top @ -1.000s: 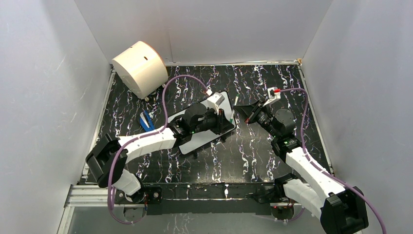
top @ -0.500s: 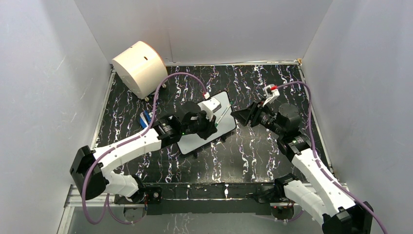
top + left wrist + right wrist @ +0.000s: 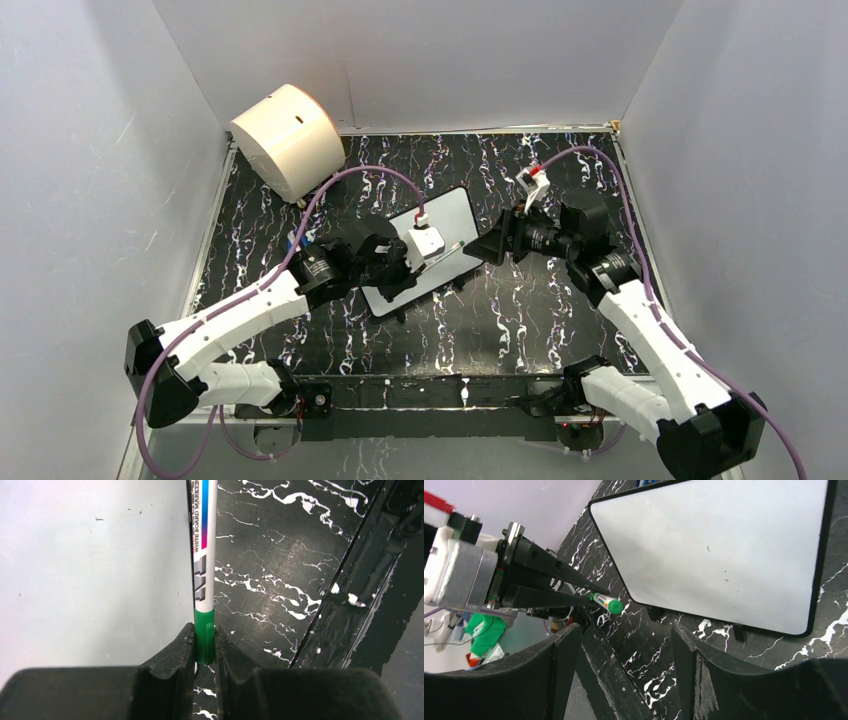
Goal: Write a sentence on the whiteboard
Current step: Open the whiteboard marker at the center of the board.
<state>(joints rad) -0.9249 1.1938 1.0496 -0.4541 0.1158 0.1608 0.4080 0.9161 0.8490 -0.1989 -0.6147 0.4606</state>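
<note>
The whiteboard (image 3: 455, 215) lies slanted on the dark marbled table, and its glossy face (image 3: 724, 550) is blank where I see it, so the sentence does not show. My left gripper (image 3: 425, 262) is shut on the green end of a white-barrelled marker (image 3: 205, 555), which runs out over the board's near edge. In the right wrist view the marker's other green end (image 3: 613, 605) sticks out past the left gripper's fingertips (image 3: 591, 594), just off the board's corner. My right gripper (image 3: 482, 248) faces it from the right, open and empty (image 3: 624, 630).
A cream drum (image 3: 288, 140) stands in the back left corner. A small blue object (image 3: 298, 243) lies left of the board, partly behind the left arm. The board rests on short black feet (image 3: 740, 631). White walls close in three sides.
My right gripper has gone from shut to open and shifted left toward the board. The left arm has swung down and left, carrying the marker away from the board's right edge.
</note>
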